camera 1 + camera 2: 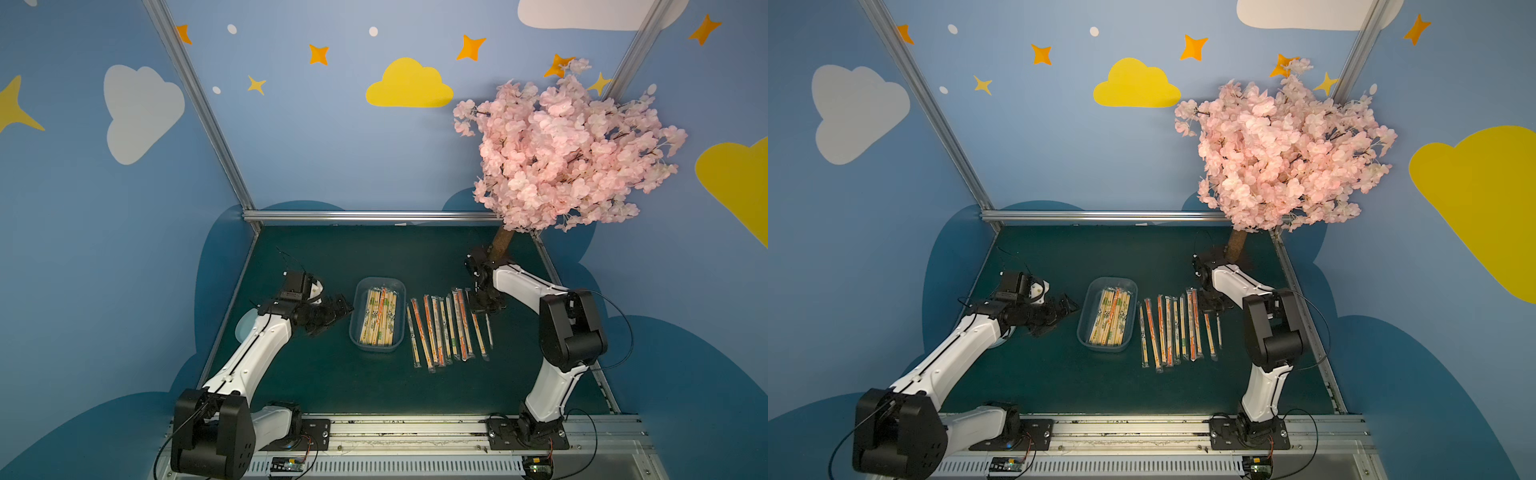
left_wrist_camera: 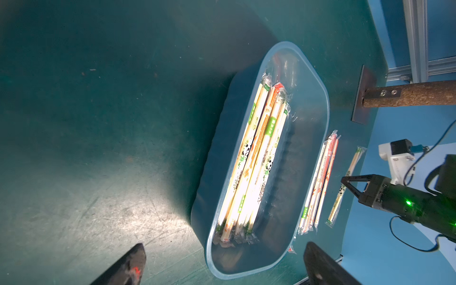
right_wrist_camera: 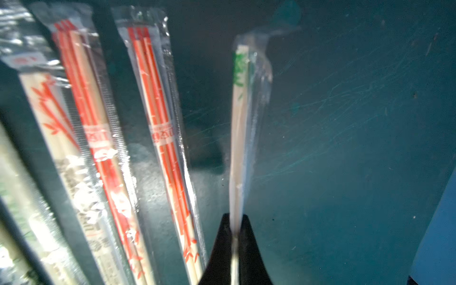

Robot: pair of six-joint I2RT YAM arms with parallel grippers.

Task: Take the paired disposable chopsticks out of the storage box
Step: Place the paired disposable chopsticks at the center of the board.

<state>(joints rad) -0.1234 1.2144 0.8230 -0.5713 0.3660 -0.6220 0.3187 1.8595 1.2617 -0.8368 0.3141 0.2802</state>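
Nearest, low in the frame, is the metal rail with the arm bases. A bit further, in the middle, a row of wrapped pairs (image 1: 440, 332) lies side by side, just right of the storage box (image 1: 355, 332). The paired disposable chopsticks (image 1: 377, 318) inside it fill its middle, so lots more must come out. At the right end of the row, the right gripper (image 3: 234, 222) has its fingers squeezed tight on one green-marked pair (image 3: 238, 123). I think it should lower that pair flat, beside the last one and not on top. It should let go only when the pair rests. Left of the box, the left gripper (image 1: 340, 308) has its fingers spread wide, holding nothing. Far back, upper right, stands a pink tree (image 1: 569, 145).
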